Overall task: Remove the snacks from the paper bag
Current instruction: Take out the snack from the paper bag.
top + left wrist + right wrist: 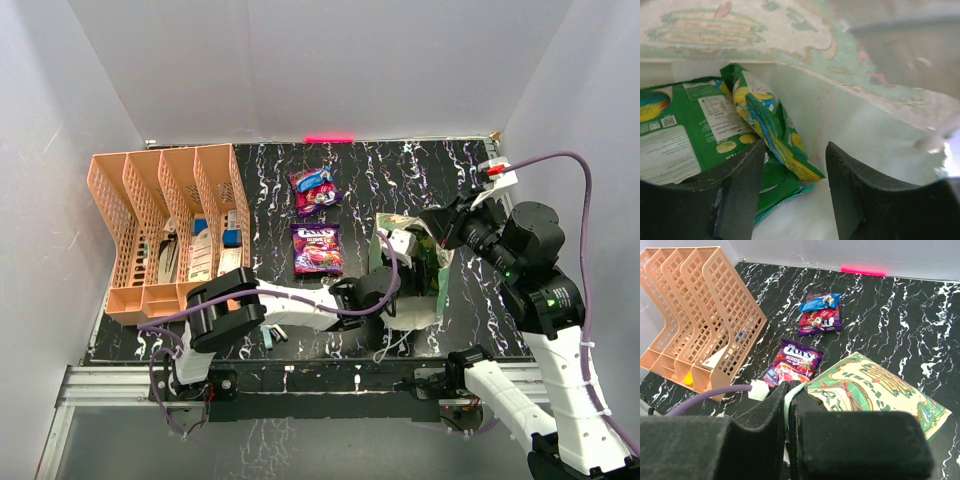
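Green crinkly plastic fills the left wrist view: the left gripper (794, 167) is inside the bag (875, 150), fingers about half open, nothing between them yet.

- Green-yellow packet (771, 131) lies just ahead of the gap, slightly toward the left finger (740, 185). It is folded and up on edge. Its long axis runs diagonally, from far-left down to a near corner that points into the gap.
- Flat green packet (685, 132) lies further left, beyond the left finger and partly under the first one.
- To the right of the right finger (847, 195) there is only bare bag wall.

Right gripper (790, 392) is pressed together on the bag's rim, a pale strip of paper pinched between the fingers. It looks to be holding the mouth open.

Already out, well ahead of the right gripper on the table: purple packet (795, 362), and beyond it a small pile (820, 315).

Judgement: the left arm is the one placed for the pick. A short advance with a slight bias left should straddle the folded packet across its narrow side. Risk: the fingers may also catch the flat packet beneath.
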Available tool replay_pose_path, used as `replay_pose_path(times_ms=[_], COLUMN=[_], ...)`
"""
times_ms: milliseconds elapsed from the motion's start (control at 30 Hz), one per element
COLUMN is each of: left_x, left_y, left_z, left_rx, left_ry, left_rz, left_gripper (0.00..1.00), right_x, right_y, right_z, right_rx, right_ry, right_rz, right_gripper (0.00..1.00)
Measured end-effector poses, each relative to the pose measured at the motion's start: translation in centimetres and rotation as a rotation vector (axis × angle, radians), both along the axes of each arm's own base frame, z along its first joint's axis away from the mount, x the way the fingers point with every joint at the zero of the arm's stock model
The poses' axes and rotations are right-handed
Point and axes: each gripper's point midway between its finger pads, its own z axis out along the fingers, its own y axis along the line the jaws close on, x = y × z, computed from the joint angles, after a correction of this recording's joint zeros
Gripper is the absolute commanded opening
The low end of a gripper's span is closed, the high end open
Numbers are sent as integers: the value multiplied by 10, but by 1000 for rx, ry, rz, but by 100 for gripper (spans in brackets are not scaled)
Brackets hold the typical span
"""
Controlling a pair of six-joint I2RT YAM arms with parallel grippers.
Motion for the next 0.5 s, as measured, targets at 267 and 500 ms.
replay_pose_path(times_ms=[267,500], left_x=[19,39], left_y=[-9,-29], left_z=[-15,-16], left_rx=[50,55], left_ry=[25,16], left_rz=[147,236], left_gripper=[62,65], right_x=[0,0], right_y=[2,2], right_z=[2,3], right_rx=[16,32], right_ry=[0,6], right_rz=[4,1], right_gripper=[7,7])
